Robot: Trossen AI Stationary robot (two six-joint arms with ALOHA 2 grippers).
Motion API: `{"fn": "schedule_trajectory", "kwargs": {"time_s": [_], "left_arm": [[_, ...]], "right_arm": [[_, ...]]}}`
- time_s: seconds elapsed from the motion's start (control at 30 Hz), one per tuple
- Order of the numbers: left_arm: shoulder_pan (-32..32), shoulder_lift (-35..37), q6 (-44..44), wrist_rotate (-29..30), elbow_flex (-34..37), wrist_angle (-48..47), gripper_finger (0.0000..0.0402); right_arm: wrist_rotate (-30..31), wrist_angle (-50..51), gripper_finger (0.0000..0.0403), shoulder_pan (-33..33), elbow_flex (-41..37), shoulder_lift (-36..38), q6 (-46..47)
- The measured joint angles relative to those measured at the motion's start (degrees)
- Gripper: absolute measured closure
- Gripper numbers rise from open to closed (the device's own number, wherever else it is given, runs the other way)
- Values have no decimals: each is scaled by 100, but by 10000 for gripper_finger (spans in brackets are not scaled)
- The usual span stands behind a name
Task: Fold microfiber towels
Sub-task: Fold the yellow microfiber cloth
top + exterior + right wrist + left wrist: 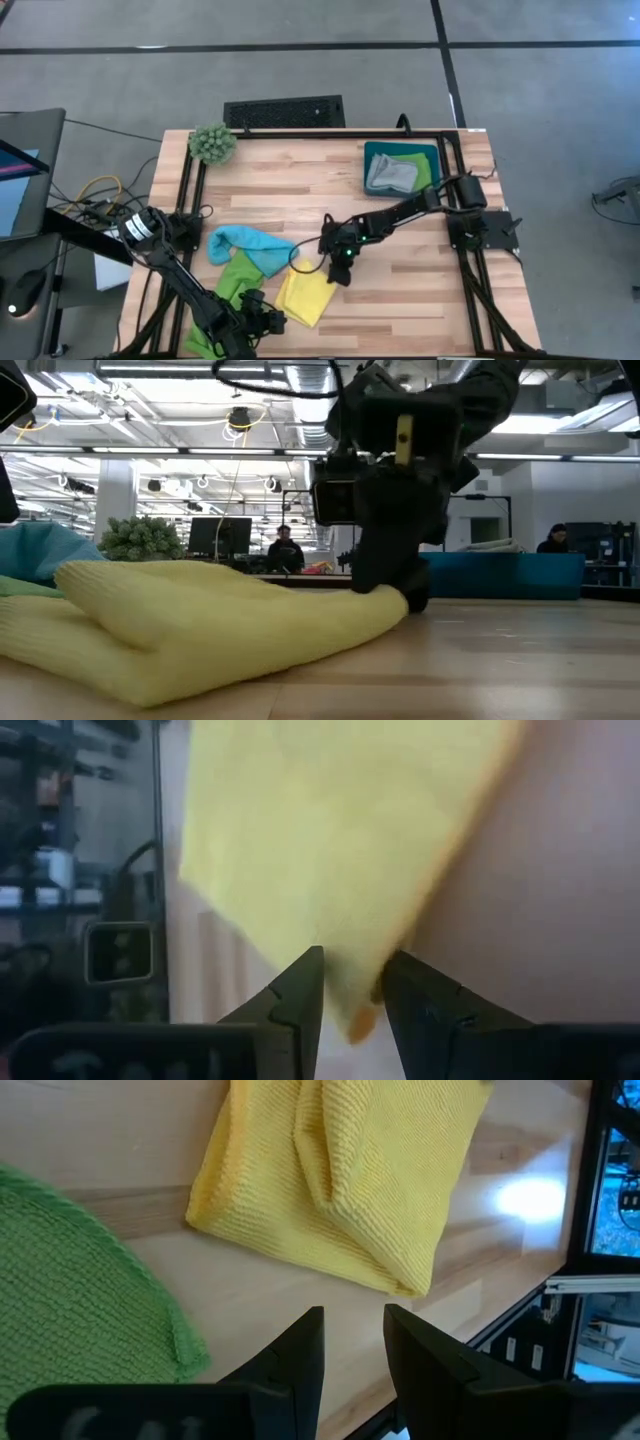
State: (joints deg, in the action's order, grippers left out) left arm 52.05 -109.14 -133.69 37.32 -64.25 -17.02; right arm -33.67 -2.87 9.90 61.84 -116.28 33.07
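Right fingers (352, 990) part open around yellow towel (306, 294) corner, L gripper (352, 1342) nearby.

1. No text, label, brand, number or sign can be read in any view.
2. The black wrist camera housing (336, 502) on the arm in the low view shows no legible marking.
3. The dark monitor (18, 172) at the table's left edge shows colour only, with no legible characters.
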Motion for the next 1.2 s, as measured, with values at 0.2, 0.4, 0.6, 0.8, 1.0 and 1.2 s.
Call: {"fn": "schedule_trajectory", "kwargs": {"time_s": [0.2,0.4,0.6,0.8,1.0,1.2], "left_arm": [[-93,0,-6,-56,0,86,304],[-105,0,-27,-162,0,189,304],[-254,-81,-30,-259,-2,203,304],[-387,-173,-33,-599,-2,289,304],[-351,-160,-33,-1060,-7,492,304],[-509,-160,-41,-808,-2,-6,304]], "right_arm": [[-141,9,276,62,35,-12,40],[-64,3,296,73,40,-12,76],[-48,-15,359,71,42,-12,102],[-27,-103,388,67,44,-11,102],[-9,-105,390,62,44,-8,99],[83,-162,390,62,46,0,98]]}}
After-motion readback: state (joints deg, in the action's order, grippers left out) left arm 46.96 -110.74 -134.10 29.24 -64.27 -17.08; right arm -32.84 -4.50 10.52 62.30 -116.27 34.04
